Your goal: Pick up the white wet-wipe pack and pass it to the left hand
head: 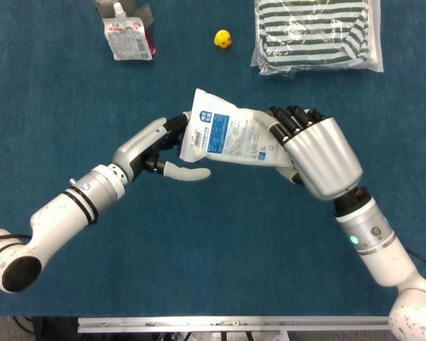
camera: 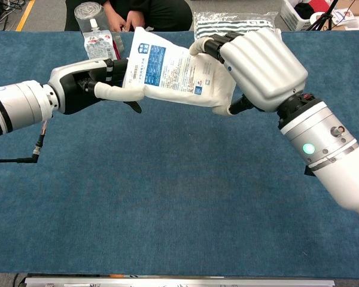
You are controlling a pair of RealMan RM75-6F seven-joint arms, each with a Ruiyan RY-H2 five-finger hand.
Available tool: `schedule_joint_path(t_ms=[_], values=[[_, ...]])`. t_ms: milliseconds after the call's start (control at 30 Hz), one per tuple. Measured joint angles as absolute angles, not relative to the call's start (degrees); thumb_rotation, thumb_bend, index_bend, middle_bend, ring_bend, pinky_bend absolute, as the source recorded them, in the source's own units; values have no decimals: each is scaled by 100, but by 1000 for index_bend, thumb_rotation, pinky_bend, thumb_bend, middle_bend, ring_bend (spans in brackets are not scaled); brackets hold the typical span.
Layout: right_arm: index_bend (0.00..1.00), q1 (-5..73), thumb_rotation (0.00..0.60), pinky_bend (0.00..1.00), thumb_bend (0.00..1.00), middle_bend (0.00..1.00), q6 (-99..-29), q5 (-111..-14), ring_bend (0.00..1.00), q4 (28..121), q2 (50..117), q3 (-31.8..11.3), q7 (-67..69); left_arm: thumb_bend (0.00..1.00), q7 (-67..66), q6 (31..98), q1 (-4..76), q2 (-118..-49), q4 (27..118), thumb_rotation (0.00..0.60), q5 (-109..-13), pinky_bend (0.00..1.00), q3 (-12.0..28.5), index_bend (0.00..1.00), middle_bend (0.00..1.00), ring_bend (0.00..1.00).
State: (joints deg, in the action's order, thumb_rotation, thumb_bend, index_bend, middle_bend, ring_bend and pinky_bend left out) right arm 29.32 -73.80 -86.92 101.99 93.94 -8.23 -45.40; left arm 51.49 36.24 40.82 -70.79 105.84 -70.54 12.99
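Note:
The white wet-wipe pack (head: 227, 136) with a blue label hangs in the air above the blue table, tilted. My right hand (head: 316, 153) grips its right end, fingers over the top and thumb beneath. My left hand (head: 160, 149) is at the pack's left end. Its fingers reach behind the edge and its thumb stretches out just under the lower corner, still apart from the fingers. In the chest view the pack (camera: 170, 69) spans between the left hand (camera: 90, 86) and the right hand (camera: 260, 63).
A spouted pouch (head: 128, 37) lies at the back left, a small yellow toy (head: 223, 39) at the back middle, and a bagged striped cloth (head: 316, 32) at the back right. A person (camera: 143, 12) sits behind the table's far edge.

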Motion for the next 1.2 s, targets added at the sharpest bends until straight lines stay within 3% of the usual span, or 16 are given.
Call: schedule_joint_path(t_ms=[200,300,367,667,900,1133,1200], values=[[323,2983,600,603,0,464,-7274,-8650,544,10153,9449,-789,-4602,91,5057,3469,4182,-7128,10585,488,-6901,362,1390,165,105,178],[324,3005,600,603,0,464,-7239,-8631,544,10136,9477,-776,-4621,90,5014,3454,4200,-7170,10603,554,-6870,393,1412,170,135,210],[324,3010,600,603,0,464,-7235,-8632,544,10134,9487,-770,-4623,91,4962,3475,4202,-7204,10606,599,-6802,458,1419,198,224,276],[324,3014,600,603,0,464,-7253,-8678,544,10163,9495,-736,-4603,91,4317,4058,4161,-7494,10663,600,-5978,714,1439,514,618,581],[343,3019,600,603,0,464,-7251,-8699,544,10167,9498,-718,-4570,91,3325,4874,4151,-7810,10868,600,-4871,788,1493,604,714,656],[339,3013,600,603,0,446,-7267,-8725,511,10143,9502,-706,-4500,107,2902,5274,4054,-7987,11077,600,-4434,824,1639,647,768,694],[295,3015,600,603,0,412,-7269,-8758,489,10116,9499,-694,-4440,130,2896,5335,4002,-8007,11098,600,-4400,839,1682,671,797,714]])
